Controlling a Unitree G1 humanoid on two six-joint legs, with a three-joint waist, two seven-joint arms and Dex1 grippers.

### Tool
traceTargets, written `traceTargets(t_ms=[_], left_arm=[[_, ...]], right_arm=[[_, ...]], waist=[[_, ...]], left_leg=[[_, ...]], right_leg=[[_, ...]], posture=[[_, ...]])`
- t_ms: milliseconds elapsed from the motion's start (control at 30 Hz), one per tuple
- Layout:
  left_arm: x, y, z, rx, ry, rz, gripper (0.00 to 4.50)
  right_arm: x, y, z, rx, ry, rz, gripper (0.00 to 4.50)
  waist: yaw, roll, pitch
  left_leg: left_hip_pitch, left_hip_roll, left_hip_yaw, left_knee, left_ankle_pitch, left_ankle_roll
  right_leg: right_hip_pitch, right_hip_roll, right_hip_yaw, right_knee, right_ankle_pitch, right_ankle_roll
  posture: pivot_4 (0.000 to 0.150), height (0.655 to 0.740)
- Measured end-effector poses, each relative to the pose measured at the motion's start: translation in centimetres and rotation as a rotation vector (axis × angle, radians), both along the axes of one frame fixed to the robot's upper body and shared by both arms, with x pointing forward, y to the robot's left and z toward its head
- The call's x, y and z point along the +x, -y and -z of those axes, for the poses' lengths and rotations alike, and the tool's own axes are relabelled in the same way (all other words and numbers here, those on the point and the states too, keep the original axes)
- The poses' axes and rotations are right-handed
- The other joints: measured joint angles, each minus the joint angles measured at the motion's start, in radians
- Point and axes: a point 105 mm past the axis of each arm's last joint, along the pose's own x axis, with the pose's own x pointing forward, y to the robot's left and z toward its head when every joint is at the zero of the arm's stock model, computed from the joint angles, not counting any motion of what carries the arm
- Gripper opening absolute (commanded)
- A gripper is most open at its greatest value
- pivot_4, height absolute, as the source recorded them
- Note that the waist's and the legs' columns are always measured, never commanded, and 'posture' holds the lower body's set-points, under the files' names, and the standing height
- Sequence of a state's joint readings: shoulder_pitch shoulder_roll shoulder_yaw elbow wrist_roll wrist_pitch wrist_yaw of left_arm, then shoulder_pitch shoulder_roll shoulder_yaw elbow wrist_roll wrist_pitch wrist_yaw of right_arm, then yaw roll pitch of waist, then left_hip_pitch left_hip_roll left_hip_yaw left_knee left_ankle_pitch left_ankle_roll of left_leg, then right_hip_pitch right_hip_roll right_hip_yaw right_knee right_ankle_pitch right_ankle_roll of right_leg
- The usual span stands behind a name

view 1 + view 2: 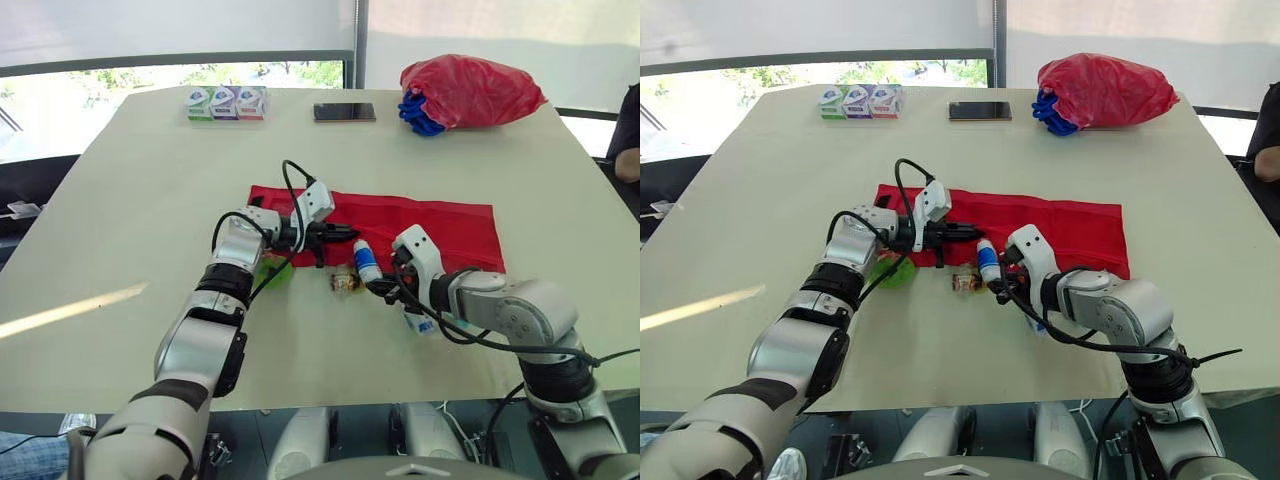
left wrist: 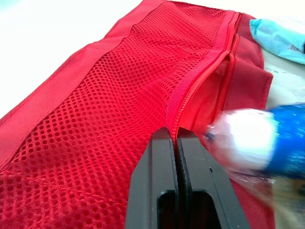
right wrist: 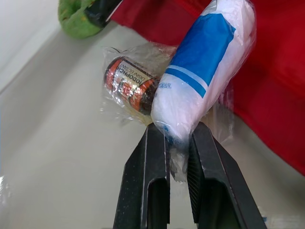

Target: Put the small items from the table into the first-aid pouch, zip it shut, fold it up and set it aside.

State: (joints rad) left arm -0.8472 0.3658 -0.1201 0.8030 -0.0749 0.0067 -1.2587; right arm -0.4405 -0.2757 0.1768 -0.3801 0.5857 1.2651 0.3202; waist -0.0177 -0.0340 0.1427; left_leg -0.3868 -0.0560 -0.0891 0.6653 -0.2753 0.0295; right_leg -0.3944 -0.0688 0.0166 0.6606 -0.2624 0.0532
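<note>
- Step in hand: loading the pouch (image 2: 95, 105). It lies flat and unzipped on the tabletop (image 3: 47, 157), and none of the items can be seen inside it.
- The left end effector (image 2: 176, 133) has its fingers pressed together, and the zip (image 2: 200, 71) runs straight into their tips. It appears to pinch the mesh edge there, probably to hold the pocket mouth.
- The right end effector (image 3: 178, 131) pinches a white-and-blue roll (image 3: 205, 71) by its wrapped tail. The roll points away from the fingers, its far end over the pouch's near edge and close beside the left fingertips.
- A small orange packet (image 3: 131, 86) lies on the tabletop just beyond the right fingertips, touching or almost touching the roll.
- A green item (image 3: 78, 19) sits further out on the same side as the packet, beside the left arm.
- Next move, as I judge it: lift the mesh edge to open a gap, steer the roll's free end into it, and let go only once it is past the zip. The loose wrapper could snag on the teeth.
- Hard to make out: how wide the pocket mouth gapes, and whether cloth is truly caught between the left fingers.
- The green item is partly covered by the left arm.
- A pale item (image 1: 420, 322) by the right wrist is mostly hidden.
- The roll's label is unreadable.
</note>
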Motion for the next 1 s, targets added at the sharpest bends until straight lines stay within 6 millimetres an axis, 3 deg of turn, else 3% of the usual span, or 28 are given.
traceTargets(t_ms=[267, 433, 1000], left_arm=[[-0.6, -0.7, -0.5, -0.012, 0.031, -0.03, 0.0], [-1.3, 0.0, 0.1, -0.024, 0.02, 0.0, 0.0], [-1.9, 0.2, 0.3, -0.03, 0.021, 0.026, 0.0]], right_arm=[[1.9, -1.5, 0.0, -0.007, 0.052, -0.005, 0.01], [4.0, -1.8, 0.6, -0.043, 0.099, 0.065, 0.01], [7.0, -2.7, 0.3, -0.07, 0.22, 0.122, 0.01]], waist=[[-0.006, 0.0, -0.001], [-0.008, 0.002, -0.001], [-0.009, 0.002, -0.001]], left_leg=[[0.002, 0.0, 0.0, 0.0, 0.0, 0.0], [0.001, 0.0, 0.0, 0.0, 0.0, 0.0], [0.001, -0.001, 0.0, -0.001, 0.0, -0.001]], right_leg=[[0.0, 0.001, 0.001, 0.001, 0.0, 0.0], [0.0, 0.0, 0.0, 0.0, 0.0, 0.0], [0.0, -0.001, 0.0, 0.0, 0.0, 0.0]], posture=[[0.15, 0.74], [0.15, 0.74], [0.15, 0.74]])
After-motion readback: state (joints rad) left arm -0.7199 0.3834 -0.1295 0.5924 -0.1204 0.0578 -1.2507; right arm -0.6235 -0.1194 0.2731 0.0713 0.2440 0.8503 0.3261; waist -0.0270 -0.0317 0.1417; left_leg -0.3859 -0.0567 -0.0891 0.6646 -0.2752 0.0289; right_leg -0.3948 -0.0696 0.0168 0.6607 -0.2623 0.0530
